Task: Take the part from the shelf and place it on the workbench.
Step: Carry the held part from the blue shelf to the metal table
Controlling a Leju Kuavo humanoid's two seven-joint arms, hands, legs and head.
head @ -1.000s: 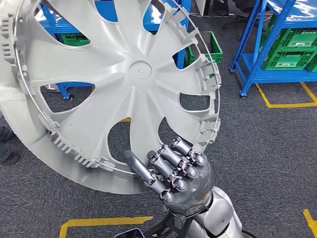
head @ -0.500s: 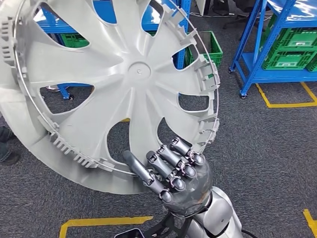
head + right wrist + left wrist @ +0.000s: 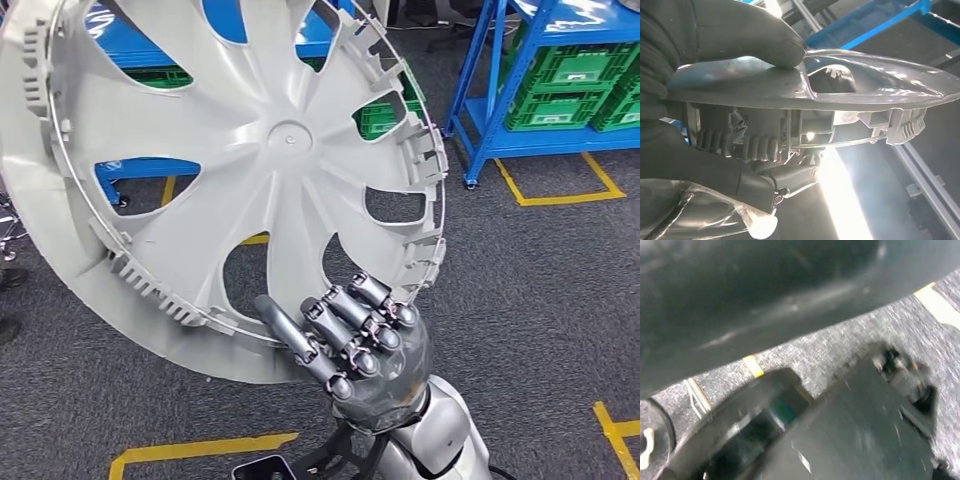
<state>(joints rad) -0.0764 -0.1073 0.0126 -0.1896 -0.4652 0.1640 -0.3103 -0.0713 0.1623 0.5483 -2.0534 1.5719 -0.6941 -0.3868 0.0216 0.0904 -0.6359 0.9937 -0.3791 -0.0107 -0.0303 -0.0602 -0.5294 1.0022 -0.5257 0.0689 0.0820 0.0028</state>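
Part: a large silver-grey plastic wheel cover (image 3: 249, 170) is held up in front of the robot, tilted, its ribbed inner side with clips and wire ring turned toward the head camera; it is carried in the air above the carpet, off any shelf or bench.
Right hand: the right hand (image 3: 362, 350) is closed on the lower rim of the wheel cover; dark fingers (image 3: 332, 330) are curled over the inner side of the rim, and in the right wrist view the thick grey thumb (image 3: 753, 35) is pressed on the outer face, so the rim is pinched between thumb and fingers.
Left hand: its finger state cannot be told; the left wrist view is blurred and dark.
Floor: grey carpet (image 3: 528, 300) is marked with yellow tape lines (image 3: 196, 448).
Surroundings: blue steel racking (image 3: 490, 90) with green crates (image 3: 573, 85) is seen behind the wheel cover.
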